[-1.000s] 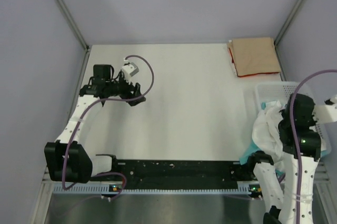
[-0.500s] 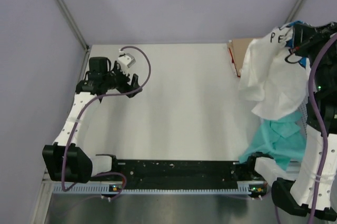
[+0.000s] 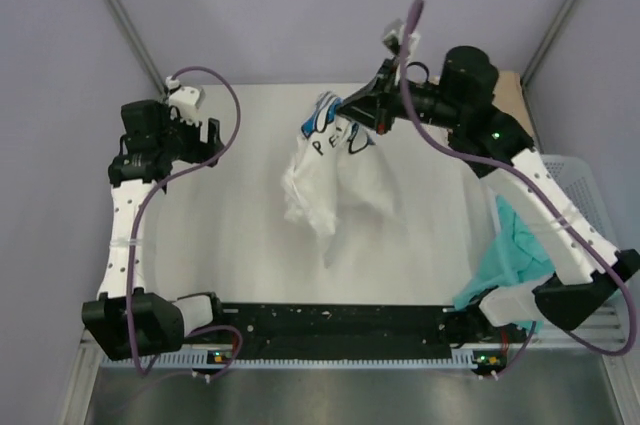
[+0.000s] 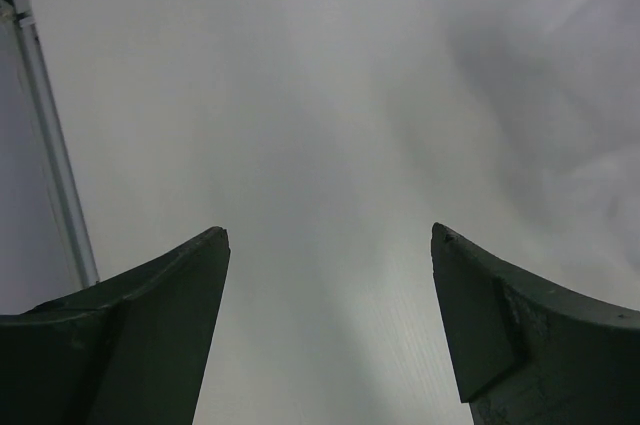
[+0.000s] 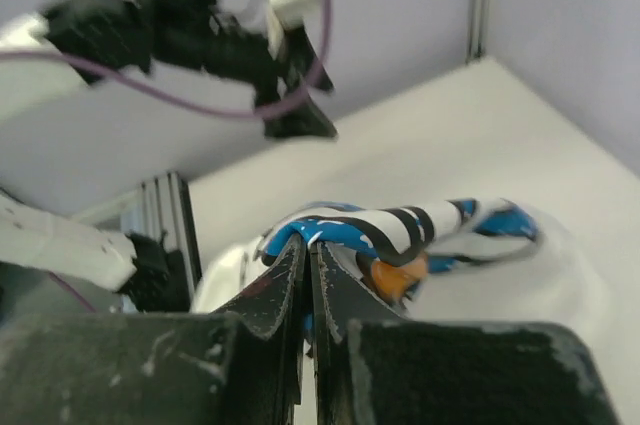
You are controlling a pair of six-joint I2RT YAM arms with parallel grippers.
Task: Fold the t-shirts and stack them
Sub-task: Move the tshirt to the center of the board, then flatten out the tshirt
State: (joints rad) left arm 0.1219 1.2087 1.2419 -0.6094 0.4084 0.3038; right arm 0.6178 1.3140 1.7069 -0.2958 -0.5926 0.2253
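now: white t-shirt (image 3: 335,180), dangling over table (image 3: 250,265) centre, long axis straight down from right gripper (image 3: 348,111) clamped on its printed top; left gripper (image 4: 330,237), jaws wide and empty, over table's left edge.

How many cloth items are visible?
3: white PEACE t-shirt hanging from right gripper; teal cloth by basket, right; tan t-shirt sliver, far-right corner. Basket may hide more.

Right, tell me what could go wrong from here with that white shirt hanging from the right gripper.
1. The right gripper pinches the white t-shirt by one bunched bit, so it may land in a crumpled heap.
2. The left gripper is open and far from it, so nothing spreads the cloth.
3. The teal cloth draped beside the right arm may get dragged.
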